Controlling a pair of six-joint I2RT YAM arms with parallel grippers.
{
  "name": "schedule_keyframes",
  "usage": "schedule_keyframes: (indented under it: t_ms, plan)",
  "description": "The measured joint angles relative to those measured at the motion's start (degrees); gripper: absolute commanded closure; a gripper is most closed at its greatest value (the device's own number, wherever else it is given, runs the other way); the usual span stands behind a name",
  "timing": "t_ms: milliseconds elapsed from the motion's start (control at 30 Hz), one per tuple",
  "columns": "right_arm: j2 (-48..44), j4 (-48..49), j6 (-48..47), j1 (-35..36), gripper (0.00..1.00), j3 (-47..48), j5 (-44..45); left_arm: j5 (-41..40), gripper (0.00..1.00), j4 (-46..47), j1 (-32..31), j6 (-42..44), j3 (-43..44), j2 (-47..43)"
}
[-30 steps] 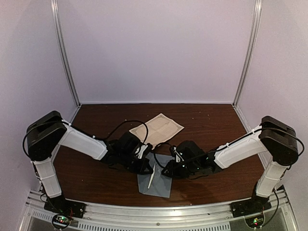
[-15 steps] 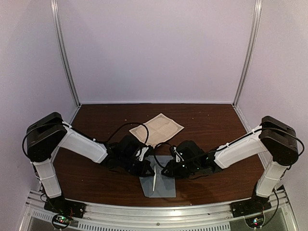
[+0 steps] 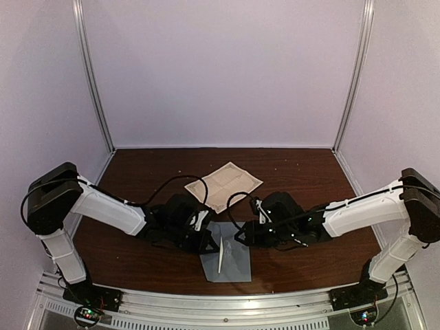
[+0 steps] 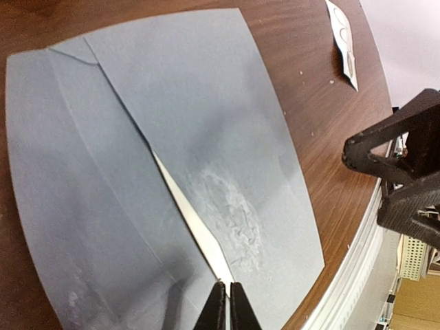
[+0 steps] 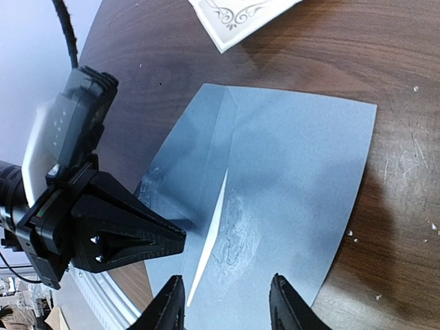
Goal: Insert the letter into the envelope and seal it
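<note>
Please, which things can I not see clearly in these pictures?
Inside of the envelope: covered by its own paper, every view.
Print on the letter: cut by the top edge in the right wrist view, too small from above.
The letter: cut by the top edge, left wrist view.
Whether the left tool pinches the flap: its tips cover the spot, left wrist view.
</note>
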Motion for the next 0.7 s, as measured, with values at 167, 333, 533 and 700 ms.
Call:
schedule_keyframes:
  t_ms: [167,333,533,700]
  plan:
    - [0.0,1.3,1.9,0.0,0.56,-4.2,-1.6,0.6,0.95,0.5,-1.9,-1.4,-0.9,0.0]
    - [0.0,1.5,3.1,0.1,0.55,-6.6,-2.6,0.8,0.92,1.0,-2.6,-2.2,-1.7,0.0]
    - [0.0,2.9,4.1,0.1,0.55,-6.9,-3.5,0.9,0.91,1.1,-2.6,-2.5,-2.1,0.0]
    - [0.2,3.8,4.3,0.2,0.56,-6.9,-3.9,0.9,0.91,1.2,-2.6,-2.5,-2.1,0.7]
